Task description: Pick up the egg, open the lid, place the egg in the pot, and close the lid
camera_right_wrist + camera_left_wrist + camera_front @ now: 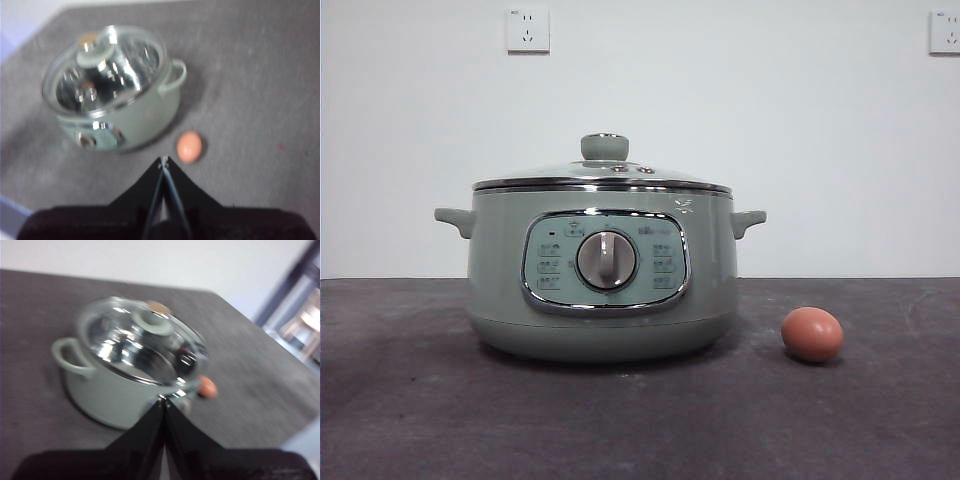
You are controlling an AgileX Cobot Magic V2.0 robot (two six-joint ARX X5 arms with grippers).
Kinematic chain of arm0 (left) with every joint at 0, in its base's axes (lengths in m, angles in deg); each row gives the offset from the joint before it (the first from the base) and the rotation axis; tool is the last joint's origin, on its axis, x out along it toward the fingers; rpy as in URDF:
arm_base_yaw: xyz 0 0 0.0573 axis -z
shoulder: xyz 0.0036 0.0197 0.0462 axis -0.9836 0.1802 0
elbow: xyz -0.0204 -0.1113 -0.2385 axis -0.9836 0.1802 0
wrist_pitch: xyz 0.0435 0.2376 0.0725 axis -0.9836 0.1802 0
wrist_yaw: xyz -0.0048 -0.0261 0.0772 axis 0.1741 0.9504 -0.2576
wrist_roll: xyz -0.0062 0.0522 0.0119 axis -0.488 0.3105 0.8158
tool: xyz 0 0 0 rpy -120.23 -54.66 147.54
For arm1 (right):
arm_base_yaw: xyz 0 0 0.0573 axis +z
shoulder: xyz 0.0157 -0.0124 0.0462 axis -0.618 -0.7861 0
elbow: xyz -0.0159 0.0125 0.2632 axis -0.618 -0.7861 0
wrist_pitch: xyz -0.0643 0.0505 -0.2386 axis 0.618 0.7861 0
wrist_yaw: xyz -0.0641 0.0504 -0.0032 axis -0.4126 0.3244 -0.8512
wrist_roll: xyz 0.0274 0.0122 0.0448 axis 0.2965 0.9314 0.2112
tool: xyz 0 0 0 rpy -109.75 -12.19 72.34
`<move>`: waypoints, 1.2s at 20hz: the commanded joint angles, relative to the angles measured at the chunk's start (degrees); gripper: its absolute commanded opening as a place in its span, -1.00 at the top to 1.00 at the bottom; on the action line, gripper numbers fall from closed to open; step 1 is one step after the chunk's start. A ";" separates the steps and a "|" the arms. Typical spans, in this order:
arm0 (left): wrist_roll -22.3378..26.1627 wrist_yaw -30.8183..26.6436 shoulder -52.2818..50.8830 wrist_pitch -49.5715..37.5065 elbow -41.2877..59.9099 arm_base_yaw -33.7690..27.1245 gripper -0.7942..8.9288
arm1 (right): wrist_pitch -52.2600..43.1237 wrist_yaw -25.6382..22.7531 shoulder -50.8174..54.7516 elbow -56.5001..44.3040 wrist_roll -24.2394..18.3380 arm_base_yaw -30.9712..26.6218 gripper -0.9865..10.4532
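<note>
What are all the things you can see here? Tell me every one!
pot: one, pale green, standing on the table, dial facing the front camera.
lid: one, clear glass with a green knob, closed on the pot.
egg: one, reddish-brown, lying on the table beside the pot, apart from it.
table: one, dark grey.
wall sockets: two, white, high on the wall.
left end effector: one, black, shut, empty.
right end effector: one, black, shut, empty, well above the table.

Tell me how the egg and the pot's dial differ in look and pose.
The egg is reddish-brown and matte; the dial is shiny silver-grey. The egg lies loose on the table beside the pot, apart from it; the dial sits fixed in the pot's chrome-framed front panel. The egg is a plain oval; the dial is round with a raised upright bar. They appear about the same size.
</note>
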 commanded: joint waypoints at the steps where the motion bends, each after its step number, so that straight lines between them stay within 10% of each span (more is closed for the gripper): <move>1: 6.29 1.68 2.82 4.59 -3.54 -0.07 0.85 | 6.67 0.55 -3.76 4.52 -4.61 0.66 0.85; 11: 13.20 2.01 8.24 20.48 -8.79 -0.04 0.82 | 17.46 1.95 -10.40 8.61 -6.67 2.67 0.81; 15: 12.72 1.97 8.31 20.44 -8.79 -0.07 -0.36 | 17.25 1.97 -10.40 8.61 -6.45 2.67 0.04; 24: 11.91 2.01 8.31 20.44 -8.79 -0.07 -0.38 | 13.79 1.95 -14.62 8.61 -5.33 2.69 -0.16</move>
